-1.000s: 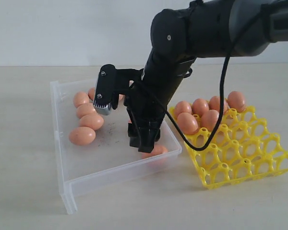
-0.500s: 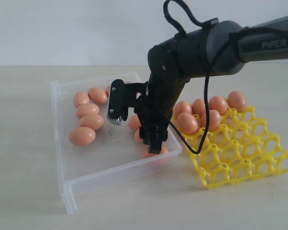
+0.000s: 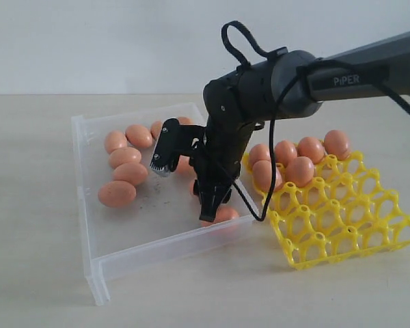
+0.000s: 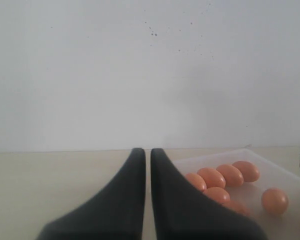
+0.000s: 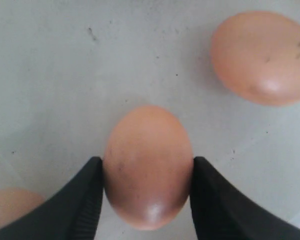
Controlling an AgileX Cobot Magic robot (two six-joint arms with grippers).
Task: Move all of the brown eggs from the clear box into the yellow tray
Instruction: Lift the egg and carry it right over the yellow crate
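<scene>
In the exterior view my right gripper (image 3: 214, 199) reaches down into the clear box (image 3: 164, 249) near its right front corner. The right wrist view shows its fingers (image 5: 85, 200) pressed against both sides of a brown egg (image 5: 147, 165) resting on the box floor. Another egg (image 5: 260, 57) lies beyond it. Several brown eggs (image 3: 126, 164) lie along the box's left side, and one egg (image 3: 224, 214) lies by the gripper. The yellow tray (image 3: 342, 225) holds several eggs (image 3: 299, 169) in its far rows. My left gripper (image 4: 148, 152) is shut and empty, away from the box, and is not in the exterior view.
The tray sits tilted against the box's right wall. The right arm's black cable (image 3: 249, 205) loops down over the tray's left edge. The wrist camera block (image 3: 165, 147) hangs over the box's middle. A plain wall stands behind the table.
The right arm has dropped lower and its wrist has swung down, bringing the gripper nearer the box floor around an egg. The eggs in the tray and at the box's left have not moved.
</scene>
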